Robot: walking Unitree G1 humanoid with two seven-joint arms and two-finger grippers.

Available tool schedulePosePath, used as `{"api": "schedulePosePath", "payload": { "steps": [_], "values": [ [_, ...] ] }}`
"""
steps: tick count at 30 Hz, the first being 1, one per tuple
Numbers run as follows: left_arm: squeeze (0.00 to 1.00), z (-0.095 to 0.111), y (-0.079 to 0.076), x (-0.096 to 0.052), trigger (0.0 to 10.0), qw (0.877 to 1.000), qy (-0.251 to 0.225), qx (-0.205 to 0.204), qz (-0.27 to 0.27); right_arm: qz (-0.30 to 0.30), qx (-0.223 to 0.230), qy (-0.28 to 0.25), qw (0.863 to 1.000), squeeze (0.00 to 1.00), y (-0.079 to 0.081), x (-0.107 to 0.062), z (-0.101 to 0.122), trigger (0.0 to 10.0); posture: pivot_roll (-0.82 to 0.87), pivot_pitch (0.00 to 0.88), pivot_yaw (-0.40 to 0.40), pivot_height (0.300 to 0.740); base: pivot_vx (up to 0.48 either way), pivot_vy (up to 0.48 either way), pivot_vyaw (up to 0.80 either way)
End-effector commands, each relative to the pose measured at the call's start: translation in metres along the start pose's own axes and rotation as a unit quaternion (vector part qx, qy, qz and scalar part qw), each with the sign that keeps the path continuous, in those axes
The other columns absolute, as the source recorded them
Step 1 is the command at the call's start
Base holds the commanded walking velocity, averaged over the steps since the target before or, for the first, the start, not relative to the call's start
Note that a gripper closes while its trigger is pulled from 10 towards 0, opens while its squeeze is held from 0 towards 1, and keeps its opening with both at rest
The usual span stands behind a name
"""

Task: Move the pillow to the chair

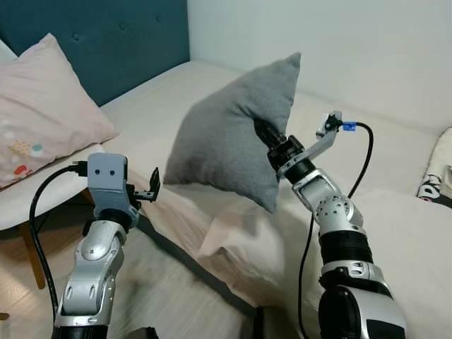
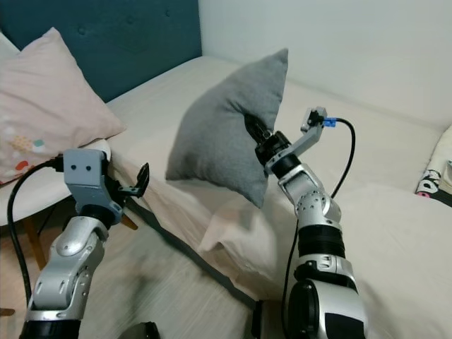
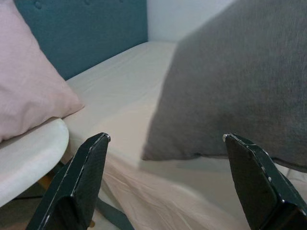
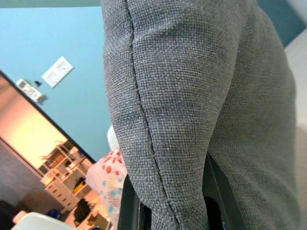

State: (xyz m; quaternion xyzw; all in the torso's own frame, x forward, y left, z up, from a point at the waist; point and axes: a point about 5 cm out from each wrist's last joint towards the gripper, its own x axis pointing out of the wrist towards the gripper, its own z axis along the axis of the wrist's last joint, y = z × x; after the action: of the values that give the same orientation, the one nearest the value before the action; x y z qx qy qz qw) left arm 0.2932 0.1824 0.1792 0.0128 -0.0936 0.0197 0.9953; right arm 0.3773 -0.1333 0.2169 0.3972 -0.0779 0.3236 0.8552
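A grey pillow (image 1: 229,134) hangs lifted above the bed, held at its right edge by my right gripper (image 1: 263,132), which is shut on its seam. The right wrist view shows the grey fabric (image 4: 192,110) pinched between the black fingers (image 4: 130,201). My left gripper (image 1: 151,185) stands open at the pillow's lower left, a short way off it; in the left wrist view its fingertips (image 3: 98,143) spread wide with the pillow (image 3: 240,81) ahead. The white chair seat (image 1: 42,191) lies at the far left beside the bed, with a pink pillow (image 1: 42,113) resting on it.
The bed (image 1: 395,212) with a cream sheet spreads across the middle and right, against a teal headboard (image 1: 120,42) and white wall. A patterned cloth (image 1: 434,176) lies at the right edge. Wooden floor (image 1: 155,282) lies below, with a wooden chair leg (image 1: 32,254) at the left.
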Motion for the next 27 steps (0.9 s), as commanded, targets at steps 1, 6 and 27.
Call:
{"api": "schedulePosePath", "payload": {
  "steps": [1, 6, 27],
  "values": [
    [0.00, -0.003, -0.006, 0.002, 10.0, 1.000, 0.012, -0.004, -0.004, 0.062, -0.013, -0.037, 0.997, 0.00, 0.020, 0.011, 0.015, 0.0, 0.09, 0.000, -0.051, 0.592, -0.480, 0.000, 0.00],
    [0.00, -0.003, -0.008, 0.004, 10.0, 1.000, 0.012, -0.006, -0.005, 0.074, -0.009, -0.040, 0.996, 0.00, 0.024, 0.012, 0.013, 0.0, 0.09, 0.000, -0.050, 0.607, -0.480, 0.000, 0.00],
    [0.00, -0.024, -0.017, -0.013, 10.0, 0.999, 0.040, -0.004, -0.018, 0.076, -0.004, 0.037, 0.996, 0.00, 0.019, -0.003, -0.033, 0.0, 0.08, 0.000, -0.044, 0.677, -0.066, 0.000, 0.00]
  ]
}}
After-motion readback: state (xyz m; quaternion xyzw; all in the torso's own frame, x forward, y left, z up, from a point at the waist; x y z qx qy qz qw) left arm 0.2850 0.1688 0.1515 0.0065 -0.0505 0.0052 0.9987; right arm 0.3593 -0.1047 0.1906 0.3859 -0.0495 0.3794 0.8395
